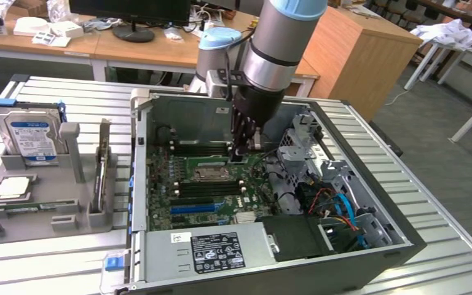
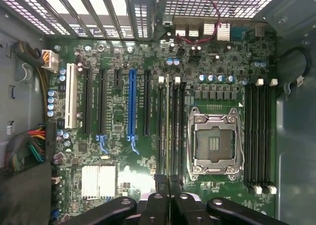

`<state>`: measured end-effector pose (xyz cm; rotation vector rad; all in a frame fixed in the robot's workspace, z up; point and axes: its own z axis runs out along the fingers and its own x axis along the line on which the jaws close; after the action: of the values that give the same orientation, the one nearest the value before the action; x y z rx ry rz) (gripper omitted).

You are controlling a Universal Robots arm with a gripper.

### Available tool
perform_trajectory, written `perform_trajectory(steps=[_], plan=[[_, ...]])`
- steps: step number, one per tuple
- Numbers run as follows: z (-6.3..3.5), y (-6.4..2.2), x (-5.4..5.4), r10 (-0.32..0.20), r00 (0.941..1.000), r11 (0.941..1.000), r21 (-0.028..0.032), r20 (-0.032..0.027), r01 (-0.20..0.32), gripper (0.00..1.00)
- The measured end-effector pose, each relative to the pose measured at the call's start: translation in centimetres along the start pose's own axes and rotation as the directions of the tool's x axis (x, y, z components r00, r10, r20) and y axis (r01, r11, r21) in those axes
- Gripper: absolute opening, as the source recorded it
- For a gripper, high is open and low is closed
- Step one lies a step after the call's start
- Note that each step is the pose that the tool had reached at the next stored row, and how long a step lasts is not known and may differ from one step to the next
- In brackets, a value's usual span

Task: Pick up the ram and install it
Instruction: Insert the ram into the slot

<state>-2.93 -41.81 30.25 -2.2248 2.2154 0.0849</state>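
My gripper (image 1: 245, 153) reaches down into the open computer case (image 1: 383, 246), just above the motherboard (image 1: 219, 184). In the wrist view the gripper (image 2: 168, 183) is shut on the ram (image 2: 168, 126). The ram shows edge-on as a thin grey-green strip. It runs in line with the black memory slots (image 2: 175, 131) beside the empty processor socket (image 2: 215, 143). I cannot tell whether it touches a slot or hangs just above one.
A second bank of memory slots (image 2: 259, 136) lies on the socket's other side. At the exterior view's left, a grey tray (image 1: 47, 215) holds a blue-labelled hard drive (image 1: 29, 132) and a square silver chip (image 1: 13, 187). Drive cages and cables (image 1: 334, 203) crowd the case's right.
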Motion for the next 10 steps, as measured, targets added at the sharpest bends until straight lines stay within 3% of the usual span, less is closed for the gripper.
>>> perform_trajectory(steps=[10], plan=[[0.04,0.00,0.00,0.012,0.9999,0.9999,0.0004,0.0004,-0.012,0.12]])
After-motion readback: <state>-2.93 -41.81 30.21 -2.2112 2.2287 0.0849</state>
